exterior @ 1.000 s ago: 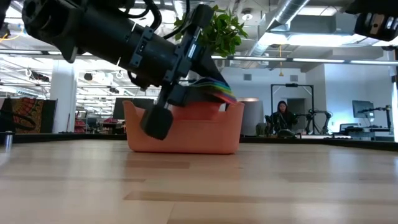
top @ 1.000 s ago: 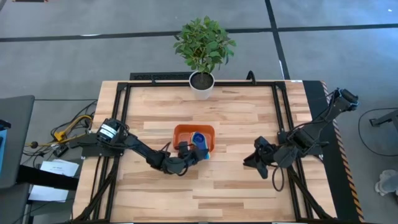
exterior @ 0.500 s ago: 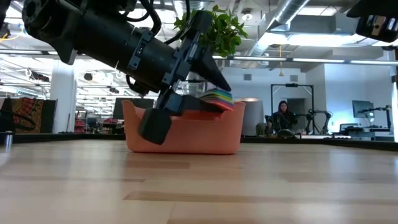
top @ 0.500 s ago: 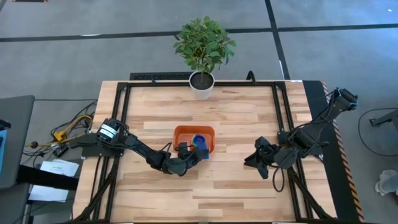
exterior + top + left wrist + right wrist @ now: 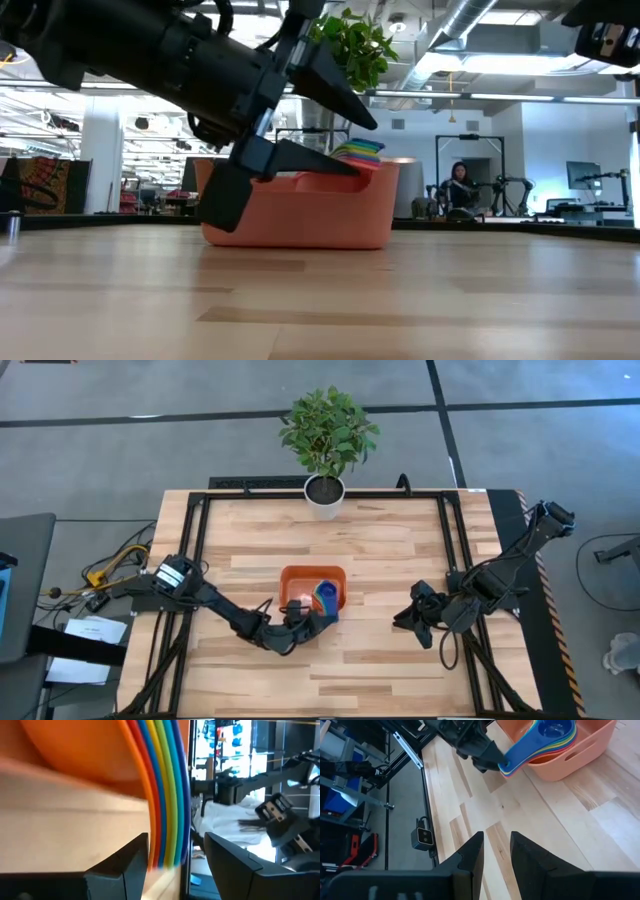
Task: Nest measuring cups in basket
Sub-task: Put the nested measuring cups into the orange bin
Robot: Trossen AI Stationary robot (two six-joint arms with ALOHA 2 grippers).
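mid-frame in the high view, the cups sit nested in the basket, handles over its rim. left gripper looks released around them; right gripper idles, can't tell its state. next i'd guess: back off.

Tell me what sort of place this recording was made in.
Most likely a robotics lab in an open-plan industrial hall: exposed ceiling ducts, a black-framed wooden worktable on grey concrete floor, and further robot arms on stands beside a seated person in the background.
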